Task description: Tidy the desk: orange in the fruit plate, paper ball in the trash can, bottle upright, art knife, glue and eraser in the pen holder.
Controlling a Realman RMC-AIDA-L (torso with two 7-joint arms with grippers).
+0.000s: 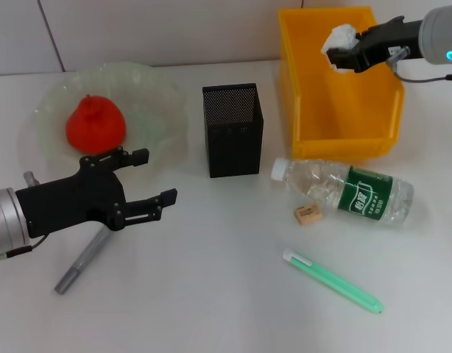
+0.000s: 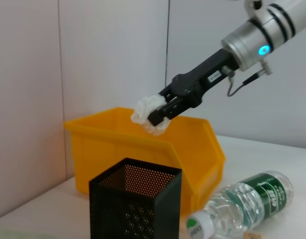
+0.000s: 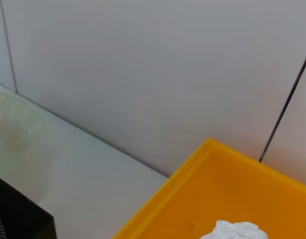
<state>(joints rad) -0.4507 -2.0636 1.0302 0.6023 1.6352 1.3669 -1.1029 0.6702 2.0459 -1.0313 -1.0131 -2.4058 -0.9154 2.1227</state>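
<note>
Step in hand: dropping the paper ball into the trash can, judging from how things lie.
Right hand: closed on the paper ball, holding it in the air above the far part of the trash can's opening, on the far right of the counter.
Paper ball: pinched at its near side, with most of the wad sticking out beyond the fingertips; in the left wrist view it hangs just above the yellow rim.
How to do it well: the ball looks to be already inside the rim's outline, so I would open the fingers wide and in one go, so the crumpled paper does not snag on a pad. Lowering a little first would keep so light a wad from bouncing out. Lift straight up afterwards, clear of the far wall.
Left hand: open and empty, hovering at the near left, just near of the fruit plate.
Orange: already lying in the fruit plate.
Bottle: on its side, just near of the trash can, cap pointing left.
Eraser: on the counter, close against the bottle's near side.
Pen holder: upright in the middle; its inside is not visible.
Still loose: a green pen-like tool at near right and a grey one below the left hand.
</note>
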